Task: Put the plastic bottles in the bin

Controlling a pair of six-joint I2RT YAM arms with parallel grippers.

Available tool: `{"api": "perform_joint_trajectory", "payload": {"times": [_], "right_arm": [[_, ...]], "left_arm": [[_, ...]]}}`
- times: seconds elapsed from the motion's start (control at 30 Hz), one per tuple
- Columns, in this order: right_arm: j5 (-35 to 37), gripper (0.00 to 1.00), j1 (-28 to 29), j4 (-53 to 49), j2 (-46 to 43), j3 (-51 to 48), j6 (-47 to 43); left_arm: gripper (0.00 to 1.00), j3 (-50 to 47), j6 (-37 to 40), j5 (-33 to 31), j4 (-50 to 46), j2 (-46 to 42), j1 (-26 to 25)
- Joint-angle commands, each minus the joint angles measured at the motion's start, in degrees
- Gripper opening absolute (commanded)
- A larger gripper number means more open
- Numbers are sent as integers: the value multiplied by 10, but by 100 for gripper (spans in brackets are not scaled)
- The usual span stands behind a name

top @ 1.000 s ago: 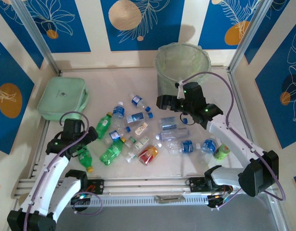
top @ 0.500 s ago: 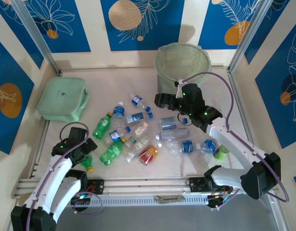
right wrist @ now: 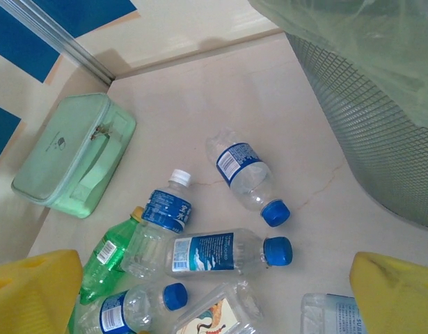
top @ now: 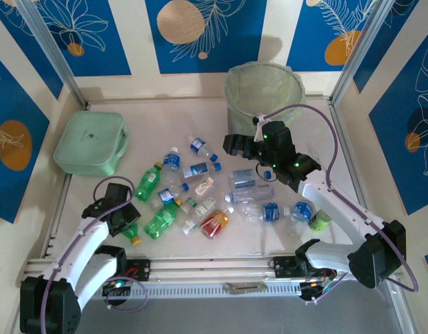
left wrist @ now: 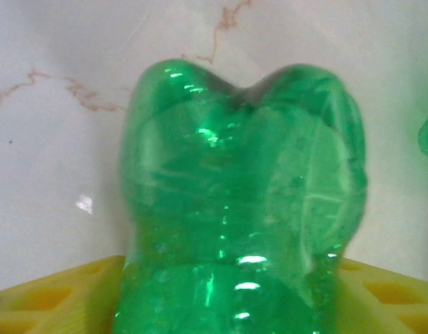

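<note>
Plastic bottles [top: 197, 169] lie scattered. Left gripper [top: 124, 224] pinches a green bottle [left wrist: 241, 209] at 7 o'clock; right gripper [top: 230, 145] holds its jaws spread.

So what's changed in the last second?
The left tool moved toward the near edge, came down on the green bottle and closed around it. The right tool stayed open above the loose bottles, barely shifting; those bottles and the bin did not move.

The pale table [top: 165, 115] has lots of plastic bottles [top: 197, 170] lying in its middle. One green bottle [top: 132, 235] lies near the near left corner. The bin [top: 262, 94] stands by the far right corner. A flat green case [top: 90, 142] lies by the left edge.
</note>
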Motion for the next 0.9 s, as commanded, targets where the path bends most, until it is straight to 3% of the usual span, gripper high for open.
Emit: {"api": "perform_joint_trajectory", "payload": {"times": [0.0,0.2,0.5,0.87], "right_arm": [[15,99,5,7,-7,0,7],[13,99,7,8,-6,1,7],[-60,99,8,19,15,20,-1],[-185,99,9,33,59,73,22]], "left_arm": [[61,-10,15,-11,10,-3,6],[40,-15,25,-11,10,-29,6],[40,80,121,41,27,-90,6],[39,180,207,335,264,-38,-11]]}}
